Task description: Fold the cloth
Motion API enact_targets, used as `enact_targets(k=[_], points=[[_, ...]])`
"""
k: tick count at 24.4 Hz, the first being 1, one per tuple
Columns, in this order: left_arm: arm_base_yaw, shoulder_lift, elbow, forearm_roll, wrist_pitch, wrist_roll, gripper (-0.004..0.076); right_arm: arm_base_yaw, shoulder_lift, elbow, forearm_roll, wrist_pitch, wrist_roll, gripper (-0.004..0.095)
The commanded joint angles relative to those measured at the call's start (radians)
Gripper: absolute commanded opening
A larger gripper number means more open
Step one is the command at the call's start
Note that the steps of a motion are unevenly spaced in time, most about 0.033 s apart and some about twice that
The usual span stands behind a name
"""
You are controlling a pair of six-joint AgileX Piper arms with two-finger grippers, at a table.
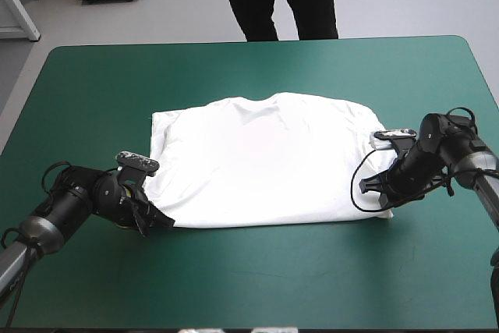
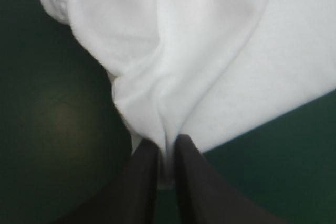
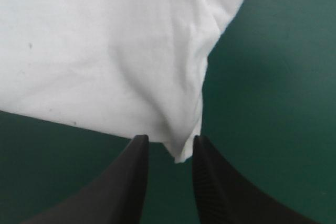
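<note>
1. Left fingers [image 2: 142,182] clenched on the T-shirt [image 1: 265,165], grasping its near corner at 8 o'clock of the garment; cloth gathered into soft pleats just ahead of the tips.
2. Right fingers [image 3: 131,182] released and standing apart, with the near corner at 4 o'clock lying between the tips, not pinched as far as can be seen.
3. T-shirt spread flat at the middle of the bench [image 1: 257,278], collar toward 12 o'clock, hem toward 6 o'clock.
4. Judged light, soft and limp: no stiffness at all, sure to sag and drape once lifted, probably sliding a little on the teal-green cover; not fragile.
5. Best taken at the two hem corners, catching both layers together; better to close on the 4 o'clock corner before any lift, otherwise a one-sided pull and a crooked fold.
6. No other thing seen on the bench, so nothing judged in the way toward 12 o'clock.
</note>
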Motion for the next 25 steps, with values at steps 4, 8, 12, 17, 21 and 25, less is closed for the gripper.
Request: enact_targets(k=[4,8,12,17,21,25], points=[[-0.008,-0.026,-0.03,-0.007,0.068,0.013,0.025,-0.007,-0.066,-0.025,-0.024,0.008,-0.003,0.0489],[-0.008,-0.045,-0.104,-0.009,0.138,0.013,0.032,-0.007,-0.111,-0.058,-0.127,-0.028,0.09,0.0489],[-0.008,-0.094,-0.262,-0.015,0.157,0.009,0.034,-0.007,-0.139,-0.116,-0.208,-0.105,0.193,0.0488],[-0.008,-0.107,-0.575,-0.067,0.184,0.01,0.034,-0.008,-0.099,-0.188,-0.276,-0.238,0.286,0.0489],[-0.008,-0.107,-0.633,-0.076,0.184,0.009,0.034,-0.008,-0.029,-0.188,-0.272,-0.277,0.291,0.0493],[-0.008,-0.105,-0.635,-0.102,0.2,0.012,0.034,-0.008,0.107,-0.19,-0.265,-0.354,0.303,0.0492]])
